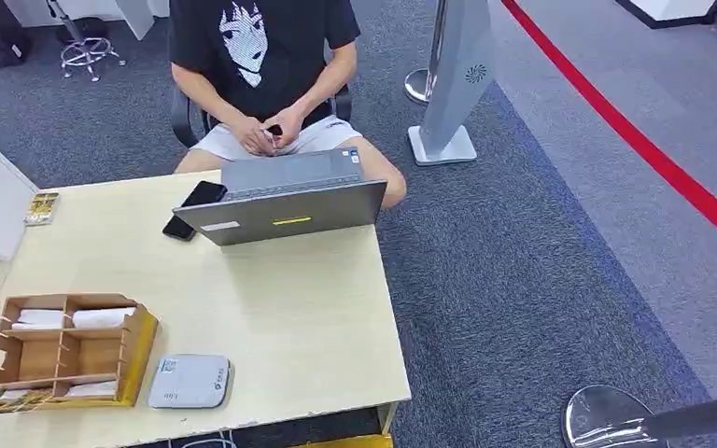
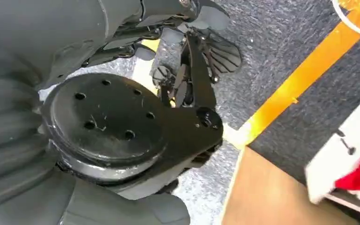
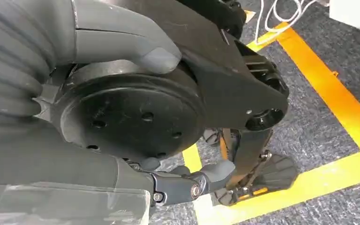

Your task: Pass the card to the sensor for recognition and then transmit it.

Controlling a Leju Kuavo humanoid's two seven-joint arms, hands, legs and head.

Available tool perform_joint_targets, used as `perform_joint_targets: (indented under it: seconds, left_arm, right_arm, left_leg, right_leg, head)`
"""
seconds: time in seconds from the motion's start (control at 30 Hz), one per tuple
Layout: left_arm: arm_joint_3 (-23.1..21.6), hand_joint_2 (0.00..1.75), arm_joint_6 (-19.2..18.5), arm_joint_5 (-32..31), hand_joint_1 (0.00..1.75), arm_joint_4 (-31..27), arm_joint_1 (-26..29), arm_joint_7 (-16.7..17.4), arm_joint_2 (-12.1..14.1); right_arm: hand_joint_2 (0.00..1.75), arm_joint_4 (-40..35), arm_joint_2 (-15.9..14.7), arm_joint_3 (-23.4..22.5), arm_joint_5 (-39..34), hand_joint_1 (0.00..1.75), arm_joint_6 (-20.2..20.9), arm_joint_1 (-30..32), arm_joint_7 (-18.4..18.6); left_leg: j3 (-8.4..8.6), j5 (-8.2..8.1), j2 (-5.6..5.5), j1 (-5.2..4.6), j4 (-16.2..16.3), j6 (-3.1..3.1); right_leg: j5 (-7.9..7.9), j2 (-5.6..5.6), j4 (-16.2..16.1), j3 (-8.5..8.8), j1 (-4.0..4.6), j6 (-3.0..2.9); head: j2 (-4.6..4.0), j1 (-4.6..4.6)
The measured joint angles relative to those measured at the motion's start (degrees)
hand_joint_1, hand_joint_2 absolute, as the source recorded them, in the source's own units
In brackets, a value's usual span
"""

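I see the left robot hand [image 2: 122,28] and the right robot hand [image 3: 122,51] hanging over the carpet, fingers apart, holding nothing. The white cards [image 1: 103,317] lie in the wooden organizer [image 1: 65,353] at the surface's [image 1: 289,317] near-left corner, the grey sensor [image 1: 189,382] just beside it.

Left hand [image 2: 75,206]: grey ribbed cover along wrist, thick matte grey thumb, darker fingers [image 2: 201,14] with small silver screw at knuckle. Right hand [image 3: 122,51]: same grey ribbed cover, smooth grey thumb with rounded tip, dark finger [image 3: 187,185] with round metal pivot pin and lighter grey tip. Clear plastic film wrapped over lower part of right wrist cover. Matte finish throughout, light scuffing.
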Motion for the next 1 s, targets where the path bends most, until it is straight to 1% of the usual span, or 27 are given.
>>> perform_joint_targets:
  seconds: [0.13,0.17,0.23,0.3,0.33,0.37,0.4,0.57,0.67,0.77,1.0]
  left_arm:
    - [3.52,1.75,0.61,-2.01,0.0,-3.16,1.42,0.04,-1.0]
    - [4.49,1.75,0.66,-2.39,0.0,-3.83,1.69,0.02,-1.34]
    - [5.06,1.75,0.74,-2.56,0.0,-4.73,2.25,-0.02,-1.77]
    - [7.64,1.75,0.79,-3.26,0.0,-7.86,3.7,-0.02,-2.87]
    - [9.27,0.0,0.94,-3.71,0.0,-9.15,4.02,0.0,-3.57]
    - [10.46,0.0,1.14,-4.33,0.0,-10.52,4.7,0.4,-4.2]
    - [11.78,1.75,1.31,-5.16,0.0,-12.45,5.44,0.68,-4.94]
    - [16.5,1.75,2.62,-8.72,0.0,-20.14,8.72,2.19,-7.93]
    - [18.48,1.75,3.81,-10.63,0.0,-24.77,10.94,2.01,-9.6]
    - [19.54,1.75,5.42,-12.54,0.0,-30.7,13.83,0.88,-10.91]
    - [19.61,1.75,9.79,-16.09,0.0,-42.72,20.23,-2.01,-12.83]
  right_arm:
    - [1.75,0.5,0.02,2.47,1.99,0.0,-2.69,-0.45,0.94]
    - [1.75,0.52,0.02,2.87,2.41,0.0,-2.91,-0.58,1.09]
    - [1.75,0.52,0.02,3.04,2.82,0.0,-2.98,-0.74,1.49]
    - [1.75,0.57,0.02,4.18,3.06,0.0,-3.0,-0.95,1.9]
    - [1.75,0.59,0.02,4.53,3.49,0.0,-3.13,-1.06,2.19]
    - [1.75,0.59,0.02,4.84,3.85,0.0,-3.24,-1.13,2.32]
    - [1.75,0.59,0.02,5.27,4.05,0.0,-3.28,-1.22,2.47]
    - [1.75,0.59,0.02,6.62,4.98,0.0,-3.48,-1.58,2.86]
    - [1.75,0.59,0.02,7.33,5.95,0.0,-3.55,-1.68,2.89]
    - [1.75,0.59,0.02,8.18,6.08,0.0,-3.68,-1.71,2.82]
    - [1.75,0.59,0.07,9.01,6.84,0.0,-4.53,-1.74,2.69]
  left_leg:
    - [0.02,0.0,0.01,0.0,0.0,0.0]
    - [0.03,0.0,0.0,0.0,0.0,0.0]
    - [0.03,0.0,0.0,0.0,0.0,0.0]
    - [0.04,0.0,0.0,0.0,0.0,0.0]
    - [0.04,0.0,0.0,0.0,0.0,0.0]
    - [0.05,0.0,0.0,0.0,0.0,0.0]
    - [0.04,0.0,0.0,0.0,0.0,0.0]
    - [0.04,0.0,0.0,0.0,0.0,0.0]
    - [0.03,0.0,-0.01,0.0,0.0,0.0]
    - [0.04,0.0,0.0,0.0,0.0,0.0]
    - [0.03,0.0,0.0,0.0,-0.01,0.0]
  right_leg:
    - [0.0,0.01,0.0,0.0,0.0,0.0]
    - [0.0,0.01,0.0,0.02,0.0,0.0]
    - [0.0,-0.02,0.0,0.05,0.0,0.0]
    - [0.0,0.01,0.0,0.03,0.0,0.0]
    - [0.0,-0.01,0.0,0.05,0.0,0.0]
    - [0.0,-0.01,0.0,0.06,0.0,0.0]
    - [0.0,-0.01,0.0,0.05,0.0,0.0]
    - [0.0,0.0,0.0,0.05,0.0,0.0]
    - [0.0,-0.03,0.0,0.05,0.0,0.0]
    - [0.0,-0.02,0.0,0.05,0.0,0.0]
    - [-0.01,-0.02,0.0,0.05,0.0,0.0]
  head:
    - [0.0,-0.02]
    - [0.0,0.02]
    - [0.0,0.04]
    - [0.0,0.0]
    - [0.0,0.04]
    - [0.0,0.02]
    - [0.0,0.0]
    - [0.0,0.0]
    - [0.0,0.02]
    - [0.0,0.02]
    - [0.0,0.02]
